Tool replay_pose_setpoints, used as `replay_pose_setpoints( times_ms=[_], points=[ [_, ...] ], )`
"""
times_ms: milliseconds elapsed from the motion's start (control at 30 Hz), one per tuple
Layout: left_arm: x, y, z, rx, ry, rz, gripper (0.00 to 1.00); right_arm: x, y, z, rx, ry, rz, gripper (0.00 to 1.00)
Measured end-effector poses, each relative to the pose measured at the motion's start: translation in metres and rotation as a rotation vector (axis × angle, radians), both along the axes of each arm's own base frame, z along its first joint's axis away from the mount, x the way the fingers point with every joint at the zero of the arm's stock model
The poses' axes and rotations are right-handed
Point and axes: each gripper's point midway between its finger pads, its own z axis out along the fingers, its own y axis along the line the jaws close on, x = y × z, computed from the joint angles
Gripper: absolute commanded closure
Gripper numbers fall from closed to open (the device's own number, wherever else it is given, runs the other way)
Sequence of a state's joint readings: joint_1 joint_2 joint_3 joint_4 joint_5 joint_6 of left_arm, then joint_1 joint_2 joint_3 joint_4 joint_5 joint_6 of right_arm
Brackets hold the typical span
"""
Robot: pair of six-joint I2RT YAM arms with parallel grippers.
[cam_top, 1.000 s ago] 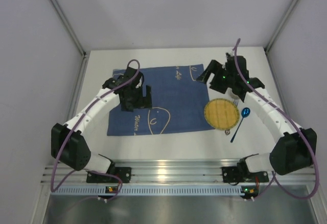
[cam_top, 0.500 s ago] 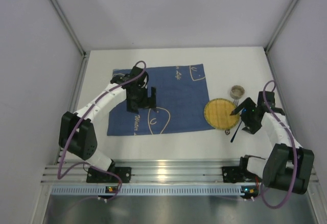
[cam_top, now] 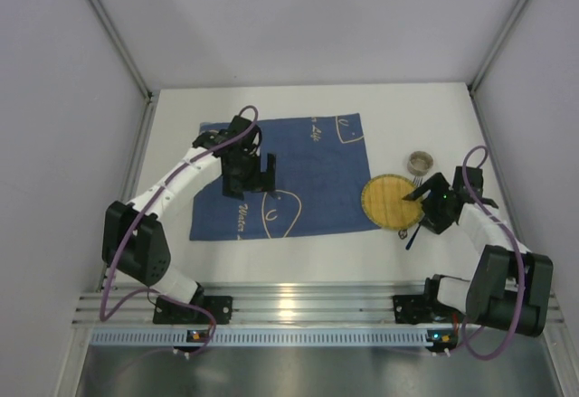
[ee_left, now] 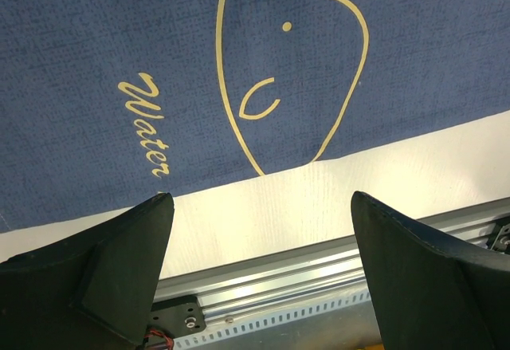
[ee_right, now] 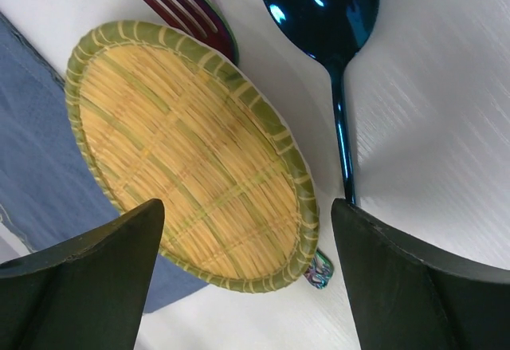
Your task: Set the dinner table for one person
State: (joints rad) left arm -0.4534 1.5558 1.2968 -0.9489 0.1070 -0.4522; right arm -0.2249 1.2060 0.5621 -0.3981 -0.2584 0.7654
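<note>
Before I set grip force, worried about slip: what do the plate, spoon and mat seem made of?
The plate looks like woven straw or bamboo, matte, by its crossed yellow strands, though possibly a moulded imitation. The spoon looks like blue-coated polished metal, going by its sharp mirror highlights. The mat looks like matte blue cloth with a visible fine weave.

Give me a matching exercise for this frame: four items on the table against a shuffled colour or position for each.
Column one:
1. mat
2. plate
3. spoon
4. fork

Column two:
A. tines poking out from under the plate
B. woven yellow, green rim
C. dark blue, yellow lettering
D. shiny blue, lying on the bare white table

Pairs: 1-C, 2-B, 3-D, 4-A
</note>
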Motion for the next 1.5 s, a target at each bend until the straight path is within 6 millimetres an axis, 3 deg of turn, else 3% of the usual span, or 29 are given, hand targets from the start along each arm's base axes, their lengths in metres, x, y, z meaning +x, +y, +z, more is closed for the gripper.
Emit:
replay_pose_setpoints(
  times_ms=[233, 333, 433, 500, 700, 867, 1000, 1200, 1400, 1500],
  points=[
    [-0.004, 0.002, 0.003, 0.001, -0.003, -0.005, 0.02, 0.006, 0.001, -0.006, 0.012, -0.033, -0.014, 0.22],
    [-0.006, 0.003, 0.003, 0.003, -0.001, -0.006, 0.02, 0.01, 0.002, -0.007, 0.021, -0.061, -0.015, 0.31],
    [-0.008, 0.004, 0.002, 0.006, 0.005, -0.008, 0.02, 0.013, 0.004, -0.01, 0.032, -0.111, -0.022, 0.47],
    [-0.012, 0.006, 0.001, 0.009, 0.011, -0.01, 0.02, 0.01, 0.006, -0.013, 0.041, -0.15, -0.031, 0.63],
    [-0.028, 0.013, -0.009, 0.025, 0.05, -0.011, 0.02, -0.007, 0.011, -0.021, 0.05, -0.202, -0.063, 0.99],
    [-0.037, 0.013, -0.017, 0.029, 0.077, -0.017, 0.02, -0.001, 0.012, 0.001, 0.049, -0.298, -0.053, 1.0],
    [-0.04, 0.008, -0.016, 0.022, 0.076, -0.022, 0.02, -0.004, 0.01, 0.012, 0.025, -0.277, -0.045, 1.0],
    [-0.042, 0.003, -0.014, 0.016, 0.075, -0.013, 0.02, 0.015, 0.001, 0.059, -0.023, -0.277, -0.017, 1.0],
    [-0.026, 0.003, 0.001, 0.03, 0.012, 0.015, 0.02, 0.056, 0.002, 0.145, -0.045, -0.387, 0.035, 1.0],
    [-0.012, 0.008, 0.012, 0.059, -0.05, 0.057, 0.02, 0.075, 0.026, 0.194, -0.03, -0.473, 0.116, 1.0]
  ],
)
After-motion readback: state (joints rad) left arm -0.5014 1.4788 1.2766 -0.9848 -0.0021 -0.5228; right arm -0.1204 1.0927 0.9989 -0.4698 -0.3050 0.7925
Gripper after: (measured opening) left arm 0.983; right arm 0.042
